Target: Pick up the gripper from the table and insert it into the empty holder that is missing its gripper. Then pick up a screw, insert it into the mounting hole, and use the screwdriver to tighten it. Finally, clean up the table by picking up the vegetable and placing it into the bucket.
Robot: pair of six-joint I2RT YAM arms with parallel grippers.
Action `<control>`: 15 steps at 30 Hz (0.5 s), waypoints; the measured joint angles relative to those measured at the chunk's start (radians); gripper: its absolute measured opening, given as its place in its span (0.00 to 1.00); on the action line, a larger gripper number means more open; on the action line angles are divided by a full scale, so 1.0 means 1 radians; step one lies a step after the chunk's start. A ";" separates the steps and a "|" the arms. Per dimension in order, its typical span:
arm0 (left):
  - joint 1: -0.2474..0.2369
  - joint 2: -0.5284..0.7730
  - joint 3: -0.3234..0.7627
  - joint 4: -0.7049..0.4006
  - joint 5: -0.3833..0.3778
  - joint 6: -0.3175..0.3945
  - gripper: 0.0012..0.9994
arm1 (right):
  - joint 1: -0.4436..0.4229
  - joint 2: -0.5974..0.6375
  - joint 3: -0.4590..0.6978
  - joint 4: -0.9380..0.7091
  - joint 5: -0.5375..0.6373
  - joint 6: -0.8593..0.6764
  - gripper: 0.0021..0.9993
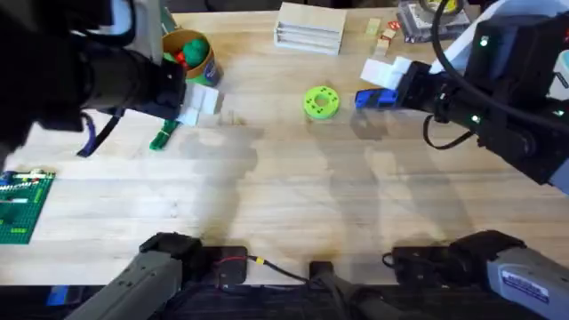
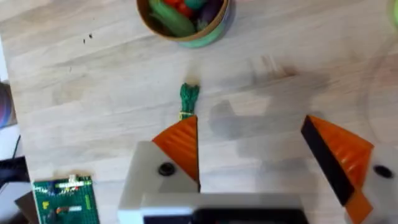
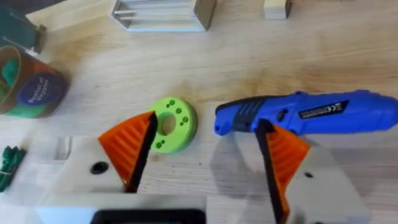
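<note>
The dark-green leafy vegetable point(image 1: 163, 135) point(image 2: 188, 99) lies on the wooden table point(image 1: 293, 196), just in front of one orange pad of my left gripper point(image 2: 249, 121) point(image 1: 197, 105), which is open above it. The bucket point(image 1: 187, 55) point(image 2: 183, 18) point(image 3: 28, 87), yellow-rimmed with toy foods inside, stands a little beyond the vegetable. My right gripper point(image 3: 208, 121) point(image 1: 382, 82) is open. The blue screwdriver point(image 3: 305, 112) point(image 1: 375, 98) lies crosswise at the tip of one of its fingers. The loose gripper, the empty holder and the screw are out of view.
A lime-green disc with holes point(image 1: 321, 101) point(image 3: 171, 123) sits mid-table between the arms. A wooden slotted block point(image 1: 309, 27) stands at the back, with small parts to its right. A green board point(image 1: 22, 204) lies at the left edge.
</note>
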 joint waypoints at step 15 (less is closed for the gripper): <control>0.381 0.430 -0.037 0.113 0.149 0.125 0.99 | 0.000 0.000 0.000 -0.010 -0.001 0.000 0.99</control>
